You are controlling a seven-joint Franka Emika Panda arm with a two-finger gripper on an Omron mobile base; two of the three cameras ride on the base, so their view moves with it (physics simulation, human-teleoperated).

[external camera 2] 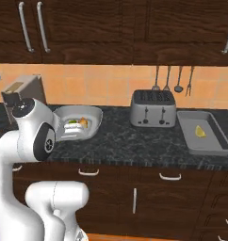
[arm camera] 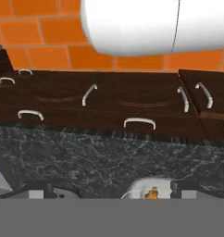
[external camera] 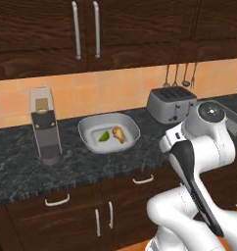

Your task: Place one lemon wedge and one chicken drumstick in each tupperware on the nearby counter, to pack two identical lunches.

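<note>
The rounded tupperware [external camera: 131, 123] sits mid-counter [external camera: 22, 166] and holds a green lemon wedge [external camera: 105, 136] beside a golden chicken drumstick [external camera: 119, 134]. From the right base view, the same tupperware [external camera 2: 93, 114] is partly behind my arm, with its wedge [external camera 2: 72, 122] and drumstick [external camera 2: 83, 123] showing. The rectangular tupperware [external camera 2: 215, 141] at the right holds a yellow lemon wedge [external camera 2: 199, 131]. In the hand view my gripper [arm camera: 111, 190] is open and holds nothing. Its tips stand wide apart over the counter [arm camera: 109, 157], and the drumstick [arm camera: 151, 193] shows at the bottom edge.
A silver four-slot toaster [external camera 2: 152, 109] stands between the two containers, under hanging utensils [external camera 2: 172, 77]. A tall grey appliance [external camera: 46, 125] stands at the counter's left. Drawers with white handles [external camera: 142, 179] run below, and dark wall cabinets [external camera: 86, 29] hang above.
</note>
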